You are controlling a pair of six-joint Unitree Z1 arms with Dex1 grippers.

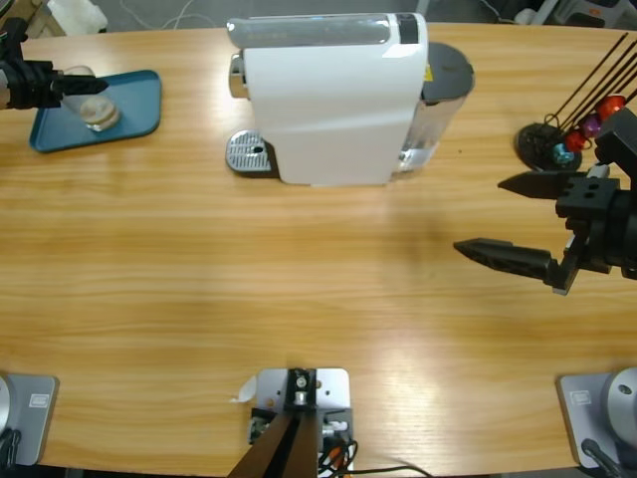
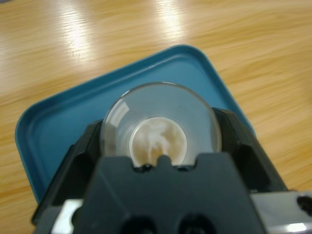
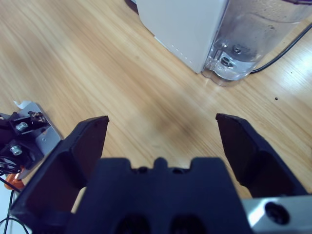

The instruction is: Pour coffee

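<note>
I see a shallow layer of pale brown coffee (image 2: 158, 141) in the small clear drinking glass (image 2: 161, 122) my left gripper (image 2: 161, 161) clamps over the teal plastic tray (image 2: 73, 122), well left of the white coffee machine (image 1: 333, 100), while my right gripper (image 3: 161, 131) gapes wide, holding nothing.

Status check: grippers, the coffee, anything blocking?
Left gripper shut on glass over blue tray. Right gripper open, empty. Coffee shallow in glass. Nothing blocking coffee machine.
</note>
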